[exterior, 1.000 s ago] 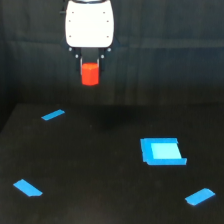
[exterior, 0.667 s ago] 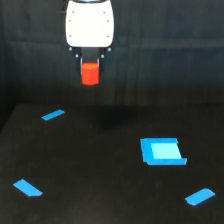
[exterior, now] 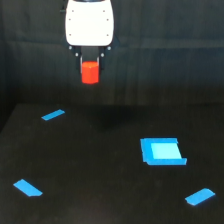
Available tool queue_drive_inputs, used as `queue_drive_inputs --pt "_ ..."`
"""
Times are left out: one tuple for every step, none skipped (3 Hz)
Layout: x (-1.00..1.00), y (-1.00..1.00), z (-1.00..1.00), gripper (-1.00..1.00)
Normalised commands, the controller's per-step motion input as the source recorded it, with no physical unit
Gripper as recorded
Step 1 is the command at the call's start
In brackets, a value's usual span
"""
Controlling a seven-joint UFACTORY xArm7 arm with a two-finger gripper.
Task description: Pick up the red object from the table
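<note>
Hanging from a white, rounded arm housing [exterior: 89,22] near the top of the exterior view, the tool [exterior: 90,67] points straight down and grips the red object [exterior: 90,73] between its two dark fingers. That red object, a short red-orange cylinder, is held in the air, well above the table [exterior: 100,190], whose surface is matte black. On the table lie a blue strip [exterior: 53,115] toward the view's left, another blue strip [exterior: 28,188] at lower left, a blue square patch [exterior: 162,151] toward the right, and one more blue strip [exterior: 200,196] at lower right.
</note>
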Motion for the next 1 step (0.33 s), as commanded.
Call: queue_drive_inputs --pt "0.03 0.04 0.17 -0.97"
